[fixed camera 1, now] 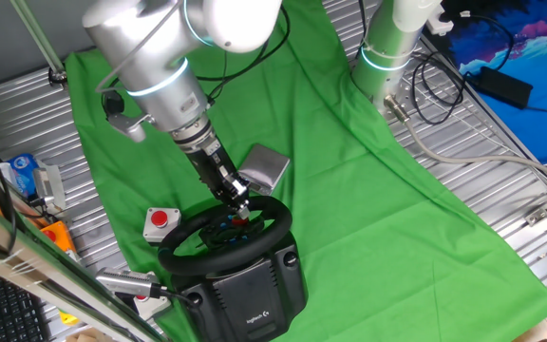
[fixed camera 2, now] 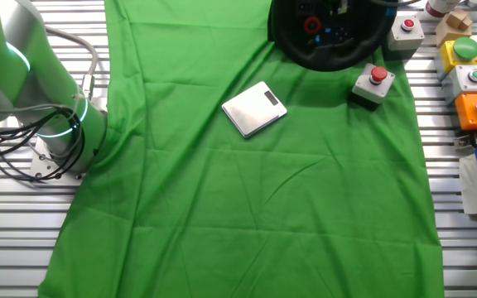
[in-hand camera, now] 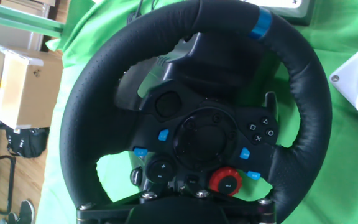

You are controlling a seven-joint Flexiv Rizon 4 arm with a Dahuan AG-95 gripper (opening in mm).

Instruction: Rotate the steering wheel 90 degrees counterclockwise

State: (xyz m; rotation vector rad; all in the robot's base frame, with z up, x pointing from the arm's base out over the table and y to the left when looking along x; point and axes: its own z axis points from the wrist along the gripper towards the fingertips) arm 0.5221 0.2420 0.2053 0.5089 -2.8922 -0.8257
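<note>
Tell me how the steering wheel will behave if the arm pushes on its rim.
The steering wheel probably turns rather than slides: its rim is mounted on a bulky black base that looks heavy. The rim's dimpled, leather-like surface probably offers fair grip. The green cloth underneath might bunch up if the base does shift.

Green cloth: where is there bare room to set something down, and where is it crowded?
The green cloth lies bare from the grey metal box toward the robot base side and its far end. It is crowded around the steering wheel, where the red push-button and the hand sit close.
</note>
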